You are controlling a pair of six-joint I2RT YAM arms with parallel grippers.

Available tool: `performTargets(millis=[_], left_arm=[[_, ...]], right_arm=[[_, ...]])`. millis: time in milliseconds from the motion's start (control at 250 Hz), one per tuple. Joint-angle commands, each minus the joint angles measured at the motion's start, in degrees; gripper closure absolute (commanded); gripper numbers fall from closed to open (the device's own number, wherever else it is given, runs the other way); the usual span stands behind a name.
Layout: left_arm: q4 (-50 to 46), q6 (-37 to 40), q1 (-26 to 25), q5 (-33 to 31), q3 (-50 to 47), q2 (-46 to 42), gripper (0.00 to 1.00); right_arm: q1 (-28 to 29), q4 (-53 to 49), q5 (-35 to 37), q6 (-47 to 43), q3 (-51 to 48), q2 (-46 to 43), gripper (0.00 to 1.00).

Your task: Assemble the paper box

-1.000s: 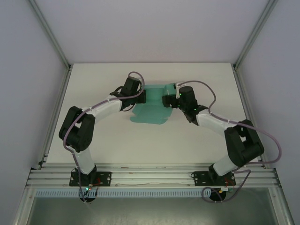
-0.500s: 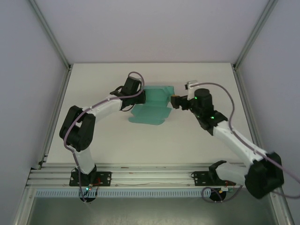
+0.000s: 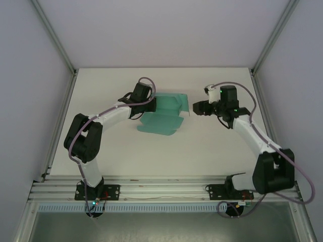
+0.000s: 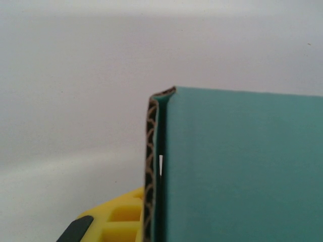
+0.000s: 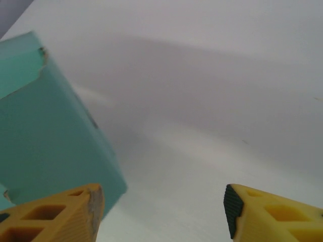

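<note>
Overhead, a matte white table (image 3: 126,151) fills the middle of the frame. Left of centre, the left gripper (image 3: 149,105) sits at the left edge of the paper box (image 3: 164,117), a teal-green sheet of corrugated cardboard lying partly folded in the upper middle, with a raised wall along its far side and a flat flap toward the lower edge. In the left wrist view a teal panel (image 4: 242,166) stands upright on the right, its cut edge showing brown corrugated ripples, and a yellow ribbed finger (image 4: 116,222) lies against it at the bottom. The jaws are pressed together on this wall.

On the right, the right gripper (image 3: 195,108) hangs just beside the box, not touching, its yellow fingers (image 5: 272,217) spread with only table between them. A second ago it was over the box's right end; it has since drawn back rightward. The left arm has not moved.
</note>
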Motion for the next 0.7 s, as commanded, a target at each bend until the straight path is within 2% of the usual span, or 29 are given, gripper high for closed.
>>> performTargets(millis=[0, 104, 184, 260, 324, 528, 616, 696], left_arm=[[-0.62, 0.89, 0.28, -0.38, 1.23, -0.68, 1.0], [-0.87, 0.83, 0.23, -0.3, 1.6, -0.25, 1.0], [-0.72, 0.9, 0.24, -0.1, 1.73, -0.14, 1.0], [-0.6, 0.88, 0.24, -0.04, 1.65, -0.14, 1.0], [-1.04, 0.8, 0.23, -0.37, 1.93, -0.06, 1.0], [-2.21, -1.28, 0.14, -2.19, 2.74, 0.28, 1.0], [-3.79, -2.42, 0.06, -4.03, 3.78, 0.99, 1.0], [-4.59, -2.91, 0.05, -4.36, 4.52, 1.59, 1.0]], right_arm=[[0.33, -3.65, -12.77, -5.96, 4.32, 3.55, 0.4], [2.17, -6.7, -15.88, -10.45, 7.06, 6.65, 0.41], [3.67, -6.96, -14.52, -11.33, 8.56, 8.68, 0.43], [4.73, -7.16, -13.59, -11.19, 10.32, 10.61, 0.51], [5.58, -7.12, -12.66, -10.62, 11.59, 11.92, 0.52], [8.34, -0.88, -2.23, -1.92, 12.79, 14.44, 0.5], [10.12, 1.62, 2.74, 1.22, 12.87, 14.94, 0.46], [11.12, 3.49, 6.44, 5.26, 13.43, 15.61, 0.45]])
